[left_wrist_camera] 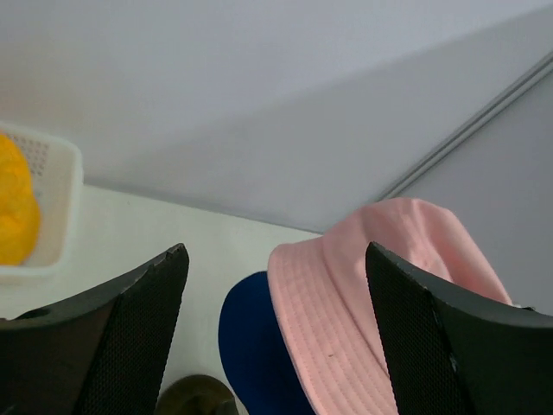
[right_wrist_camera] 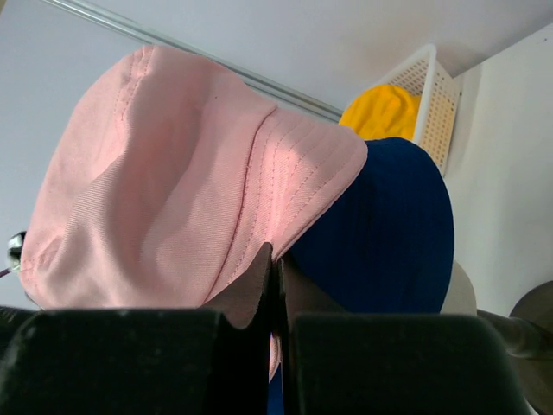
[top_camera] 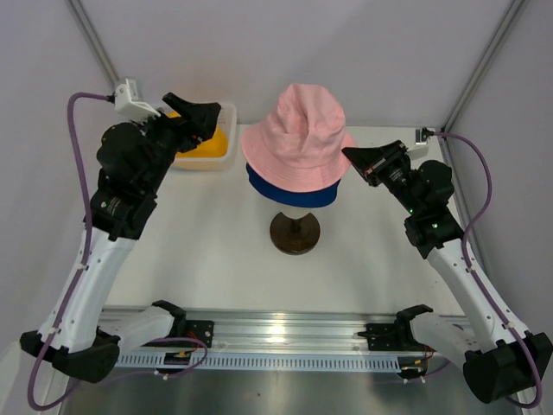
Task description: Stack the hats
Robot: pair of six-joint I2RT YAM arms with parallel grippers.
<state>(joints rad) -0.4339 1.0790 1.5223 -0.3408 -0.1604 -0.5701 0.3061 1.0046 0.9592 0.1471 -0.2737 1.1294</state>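
Note:
The pink hat (top_camera: 299,138) sits on top of the dark blue hat (top_camera: 294,192) on the mannequin head, whose dark stand (top_camera: 295,232) shows below. My right gripper (top_camera: 352,157) is shut on the pink hat's brim (right_wrist_camera: 285,216) at its right side. The dark blue hat (right_wrist_camera: 389,233) lies under it. My left gripper (top_camera: 207,117) is open and empty above the white basket (top_camera: 226,130), which holds the yellow-orange hat (top_camera: 209,145). In the left wrist view the pink hat (left_wrist_camera: 346,311) and dark blue hat (left_wrist_camera: 251,346) lie between my open fingers (left_wrist_camera: 138,328). The light blue hat is out of view.
The white mesh basket stands at the back left of the table; it also shows in the right wrist view (right_wrist_camera: 428,95). Grey walls and frame poles close in the back and sides. A metal rail (top_camera: 276,333) runs along the near edge.

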